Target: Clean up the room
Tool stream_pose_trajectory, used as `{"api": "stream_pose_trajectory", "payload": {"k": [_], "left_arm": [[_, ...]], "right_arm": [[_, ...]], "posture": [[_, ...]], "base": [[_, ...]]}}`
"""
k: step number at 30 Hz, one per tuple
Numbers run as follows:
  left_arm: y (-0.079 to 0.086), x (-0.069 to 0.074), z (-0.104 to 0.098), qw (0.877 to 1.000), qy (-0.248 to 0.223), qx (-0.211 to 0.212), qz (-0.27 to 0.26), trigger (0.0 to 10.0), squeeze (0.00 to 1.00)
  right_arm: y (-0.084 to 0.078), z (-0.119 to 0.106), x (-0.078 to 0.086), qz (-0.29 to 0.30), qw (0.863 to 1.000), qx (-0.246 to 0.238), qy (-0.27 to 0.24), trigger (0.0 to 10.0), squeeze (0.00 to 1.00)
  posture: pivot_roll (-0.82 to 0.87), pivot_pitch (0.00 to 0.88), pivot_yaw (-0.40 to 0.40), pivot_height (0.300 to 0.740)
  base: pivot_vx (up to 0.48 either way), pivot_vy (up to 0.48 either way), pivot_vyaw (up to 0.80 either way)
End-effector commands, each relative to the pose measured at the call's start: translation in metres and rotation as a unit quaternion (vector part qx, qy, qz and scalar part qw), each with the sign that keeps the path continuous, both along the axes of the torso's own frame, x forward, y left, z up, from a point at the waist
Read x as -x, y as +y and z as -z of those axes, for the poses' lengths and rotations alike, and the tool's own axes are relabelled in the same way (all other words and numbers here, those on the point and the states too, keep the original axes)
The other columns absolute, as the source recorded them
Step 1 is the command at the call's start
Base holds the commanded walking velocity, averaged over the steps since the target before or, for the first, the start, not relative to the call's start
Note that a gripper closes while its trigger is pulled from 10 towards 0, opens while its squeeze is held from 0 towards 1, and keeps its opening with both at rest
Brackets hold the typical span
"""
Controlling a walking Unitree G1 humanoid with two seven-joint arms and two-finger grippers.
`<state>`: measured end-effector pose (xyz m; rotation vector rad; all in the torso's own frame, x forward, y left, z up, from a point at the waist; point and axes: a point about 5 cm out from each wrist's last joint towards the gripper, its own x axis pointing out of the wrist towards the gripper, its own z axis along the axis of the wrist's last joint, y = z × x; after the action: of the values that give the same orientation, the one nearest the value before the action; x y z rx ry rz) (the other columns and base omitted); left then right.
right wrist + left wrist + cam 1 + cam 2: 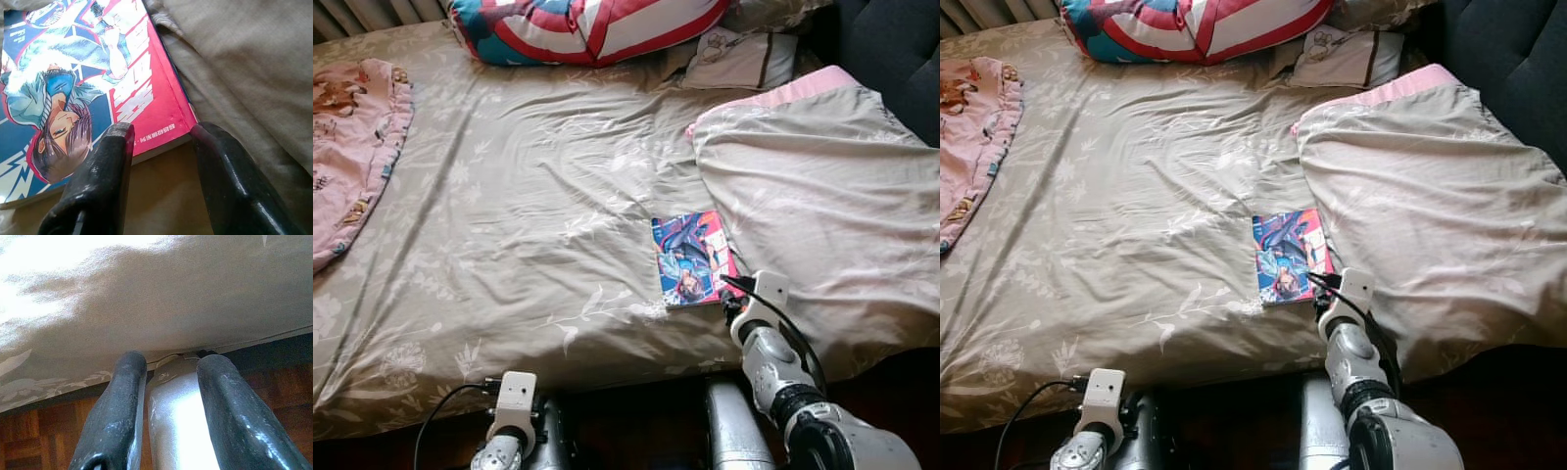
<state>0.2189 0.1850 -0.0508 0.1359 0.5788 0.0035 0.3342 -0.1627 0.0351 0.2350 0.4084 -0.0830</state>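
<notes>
1. Comic book (691, 258) flat on the bed (509, 225), tucked against the folded duvet (813, 215): loose clutter, likely next to clear.
2. Right tool (161, 147) at the book's near corner, fingers (105, 161) spread, straddling that corner, pinching nothing yet.
3. Left tool (168, 382) low by the bed edge, spread, empty, idle.

No legible text; blurred characters on comic book (88, 83) cover

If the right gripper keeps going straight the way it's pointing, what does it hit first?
Most likely the near red corner of the comic book, which sits between the open fingers of the right gripper. The folded duvet lies just beside that line; depth is unclear.
</notes>
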Motion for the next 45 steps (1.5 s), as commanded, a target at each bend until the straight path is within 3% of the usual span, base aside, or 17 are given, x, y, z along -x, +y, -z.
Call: {"api": "stream_pose_trajectory", "payload": {"k": [1,7,14,19,21,27,32,34,36,45], "left_arm": [[-0.005,0.096,0.054,0.978,0.210,0.002,0.010,10.0,0.00],[-0.007,0.088,0.052,0.978,0.206,0.005,0.013,10.0,0.00],[-0.013,0.075,0.049,0.980,0.200,0.009,0.013,10.0,0.00],[-0.016,0.066,0.046,0.981,0.192,0.013,0.009,10.0,0.00],[-0.019,0.061,0.045,0.981,0.191,0.014,0.011,10.0,0.00],[-0.023,0.055,0.042,0.983,0.182,0.021,0.001,10.0,0.00],[-0.024,0.053,0.042,0.983,0.180,0.023,-0.008,10.0,0.00],[-0.018,0.047,0.039,0.984,0.174,0.023,-0.015,10.0,0.00],[0.000,0.030,0.029,0.987,0.156,0.020,-0.021,10.0,0.00],[0.011,0.036,0.032,0.984,0.174,0.016,-0.035,10.0,0.00]], "right_arm": [[0.006,0.005,0.004,-0.014,1.000,0.003,0.003,10.0,0.00],[0.010,0.014,0.012,-0.024,1.000,-0.004,0.010,10.0,0.00],[0.014,0.038,0.035,-0.032,0.999,-0.008,0.041,10.0,0.00],[0.010,0.033,0.033,-0.017,1.000,-0.010,0.007,10.0,0.00],[0.009,0.026,0.030,-0.029,0.999,0.017,-0.024,10.0,0.00],[0.012,0.015,0.023,-0.053,0.996,0.023,-0.062,10.0,0.00],[0.014,0.014,0.021,-0.069,0.995,0.037,-0.056,10.0,0.00],[0.016,0.015,0.022,-0.072,0.996,0.023,-0.056,10.0,0.00],[0.019,0.015,0.022,-0.082,0.995,0.016,-0.058,10.0,0.00],[0.031,0.033,0.038,-0.112,0.993,0.019,-0.021,10.0,0.00]], "posture": [[0.11,0.228,0.040,0.560],[0.08,0.200,0.028,0.560],[0.05,0.153,0.011,0.560],[0.02,0.118,0.000,0.560],[0.00,0.097,-0.005,0.560],[0.01,0.064,-0.024,0.560],[0.00,0.053,-0.029,0.584],[0.01,0.049,-0.032,0.594],[0.00,0.045,-0.033,0.609],[0.00,0.038,-0.031,0.669]], "base": [[0.000,0.000,0.00],[0.000,0.000,0.00],[0.000,0.000,0.00],[0.000,0.000,0.00],[0.000,0.000,0.00],[0.000,0.000,0.00],[0.000,0.000,0.00],[0.000,0.000,0.00],[0.000,0.000,0.00],[0.000,0.000,0.00]]}}
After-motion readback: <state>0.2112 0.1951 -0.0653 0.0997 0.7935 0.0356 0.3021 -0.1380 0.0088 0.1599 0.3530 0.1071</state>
